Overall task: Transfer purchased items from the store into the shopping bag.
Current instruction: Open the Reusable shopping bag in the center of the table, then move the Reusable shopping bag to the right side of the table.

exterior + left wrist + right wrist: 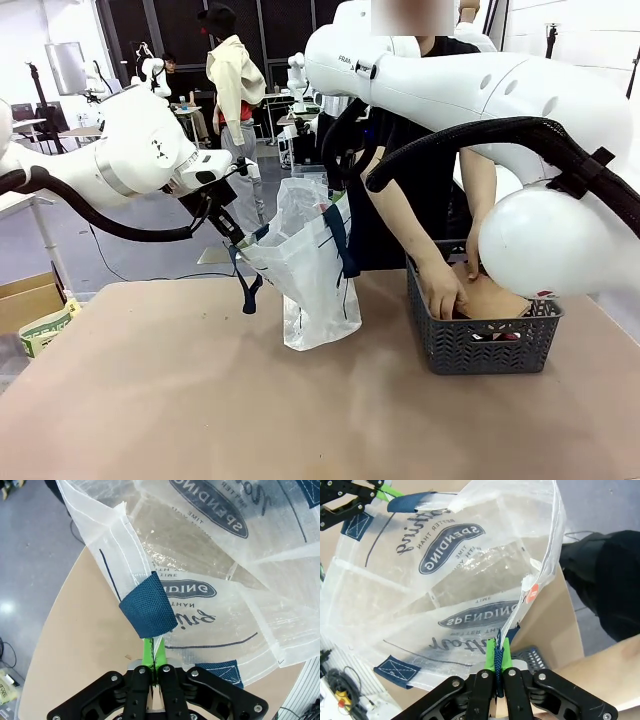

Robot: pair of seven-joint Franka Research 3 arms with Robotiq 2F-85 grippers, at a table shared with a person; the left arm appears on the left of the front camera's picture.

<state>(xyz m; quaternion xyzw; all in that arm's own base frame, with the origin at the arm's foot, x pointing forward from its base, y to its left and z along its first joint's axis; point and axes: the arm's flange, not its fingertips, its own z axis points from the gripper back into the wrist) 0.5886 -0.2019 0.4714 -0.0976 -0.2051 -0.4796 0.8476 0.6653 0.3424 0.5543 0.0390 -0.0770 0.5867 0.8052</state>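
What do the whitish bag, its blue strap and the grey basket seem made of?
Translucent whitish crinkly bag: likely thin glossy plastic; it creases and shines. Navy blue strap: matte woven webbing, mesh texture visible. Dark grey lattice-sided basket: probably rigid moulded plastic, matte.

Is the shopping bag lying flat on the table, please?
No, the shopping bag stands upright on the table, held up at its top by the left gripper and the right gripper.

shopping bag (315,290) left of basket (480,345)
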